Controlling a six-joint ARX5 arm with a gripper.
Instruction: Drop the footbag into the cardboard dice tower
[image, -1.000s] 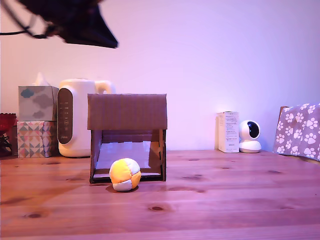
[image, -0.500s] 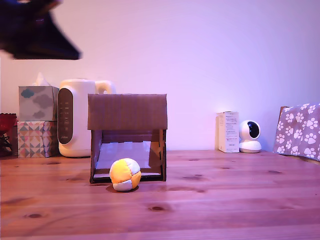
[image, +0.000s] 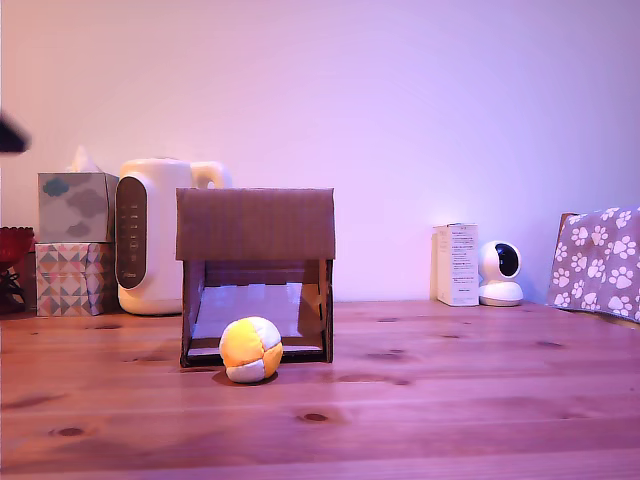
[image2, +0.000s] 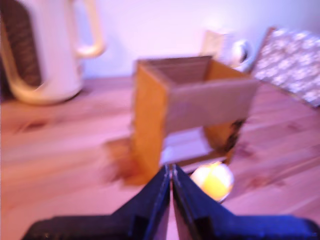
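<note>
The footbag (image: 250, 349), yellow-orange and white, rests on the wooden table right in front of the cardboard dice tower's (image: 255, 225) lower opening. In the blurred wrist view the footbag (image2: 214, 181) lies by the tower's (image2: 200, 102) open-topped box. My gripper (image2: 171, 172) is shut with its dark fingers (image2: 155, 200) pressed together, nothing between them, up in the air and away from the ball. In the exterior view only a dark sliver of the arm (image: 10, 135) shows at the left edge.
A cream kettle-like appliance (image: 150, 235) and stacked patterned tissue boxes (image: 72, 240) stand behind the tower at the exterior view's left. A white box (image: 457, 263), a small white camera (image: 498, 272) and a paw-print cloth (image: 600, 260) sit at the right.
The dark arm has swung from the top of the exterior view leftward and nearly out of frame. The footbag and tower have stayed put.
</note>
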